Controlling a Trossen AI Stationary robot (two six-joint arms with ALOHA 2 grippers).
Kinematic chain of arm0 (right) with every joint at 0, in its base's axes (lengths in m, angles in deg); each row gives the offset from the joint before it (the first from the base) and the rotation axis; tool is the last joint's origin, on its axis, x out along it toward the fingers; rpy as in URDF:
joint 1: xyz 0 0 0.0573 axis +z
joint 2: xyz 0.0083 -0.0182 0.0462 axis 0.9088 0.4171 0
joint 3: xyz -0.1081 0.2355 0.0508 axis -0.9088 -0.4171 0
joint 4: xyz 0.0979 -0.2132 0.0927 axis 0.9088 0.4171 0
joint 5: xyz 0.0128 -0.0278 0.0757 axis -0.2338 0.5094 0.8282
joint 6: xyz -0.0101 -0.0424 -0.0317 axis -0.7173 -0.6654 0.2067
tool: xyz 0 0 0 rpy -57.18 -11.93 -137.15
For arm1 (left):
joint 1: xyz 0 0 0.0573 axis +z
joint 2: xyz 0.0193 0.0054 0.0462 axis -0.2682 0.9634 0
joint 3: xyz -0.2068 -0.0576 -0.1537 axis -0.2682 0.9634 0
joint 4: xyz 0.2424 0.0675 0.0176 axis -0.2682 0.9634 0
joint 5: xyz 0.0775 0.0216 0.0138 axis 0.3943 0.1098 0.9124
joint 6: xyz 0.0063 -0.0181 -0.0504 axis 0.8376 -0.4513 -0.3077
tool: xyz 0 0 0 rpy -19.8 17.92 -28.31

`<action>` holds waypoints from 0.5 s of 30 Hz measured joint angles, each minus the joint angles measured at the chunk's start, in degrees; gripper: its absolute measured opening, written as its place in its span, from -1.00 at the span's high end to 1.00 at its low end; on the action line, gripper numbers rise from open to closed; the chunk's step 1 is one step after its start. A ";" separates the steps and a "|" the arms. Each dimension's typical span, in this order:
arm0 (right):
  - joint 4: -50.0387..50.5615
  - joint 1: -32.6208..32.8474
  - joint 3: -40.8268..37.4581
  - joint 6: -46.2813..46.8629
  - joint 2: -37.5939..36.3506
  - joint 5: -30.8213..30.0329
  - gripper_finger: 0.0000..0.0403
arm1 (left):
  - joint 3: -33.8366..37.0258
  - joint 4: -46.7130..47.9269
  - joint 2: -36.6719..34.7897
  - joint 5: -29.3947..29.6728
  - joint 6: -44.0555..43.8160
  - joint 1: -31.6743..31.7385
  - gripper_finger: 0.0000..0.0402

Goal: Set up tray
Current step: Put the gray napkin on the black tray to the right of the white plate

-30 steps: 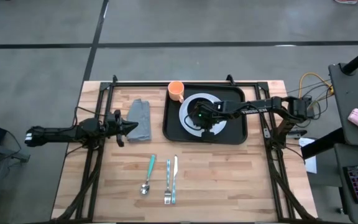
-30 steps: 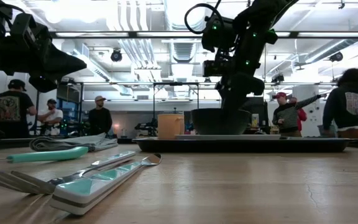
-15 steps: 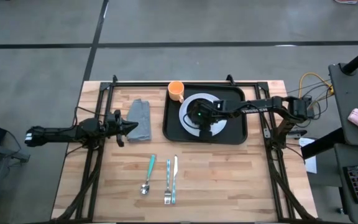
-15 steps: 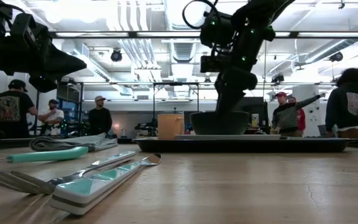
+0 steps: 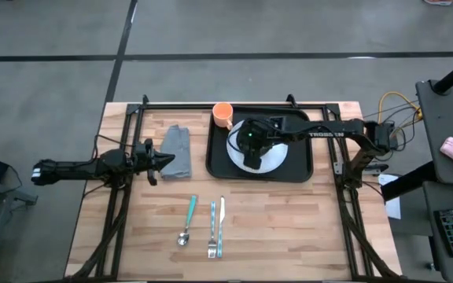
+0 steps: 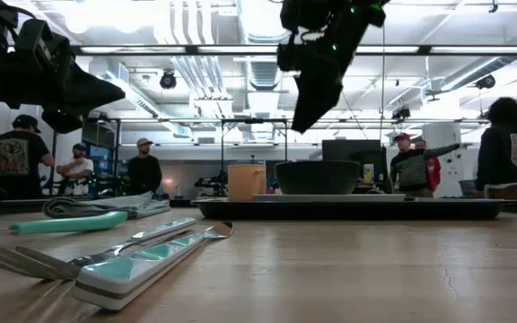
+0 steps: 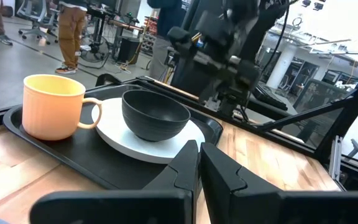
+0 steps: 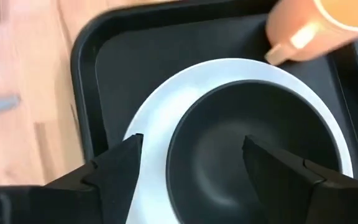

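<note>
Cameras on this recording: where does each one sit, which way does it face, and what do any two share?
High view: overhead, straight down; both arms, the tray and the cutlery.
Low view: table height, level across; right end effector above the black bowl.
Left wrist view: on the waiting left arm, facing the tray; its shut fingers low.
Right wrist view: looking down at the bowl; its open fingers in frame.
All four show the bowl on the white plate.

Cup (image 8: 319, 22) blurred, cut off
</note>
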 joint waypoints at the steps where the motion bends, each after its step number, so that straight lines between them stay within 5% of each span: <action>1: 0.72 0.00 0.61 1.83 -0.49 0.04 -0.33 | 0.00 -0.01 0.00 0.00 0.00 -0.02 1.00; 7: 1.00 3.08 1.58 6.61 -5.61 1.97 -0.29 | 0.00 0.01 0.00 0.00 0.00 -0.02 1.00; 15: -6.24 12.19 1.06 1.45 -7.65 2.97 -0.22 | 0.00 -0.01 0.00 0.00 0.00 -0.02 1.00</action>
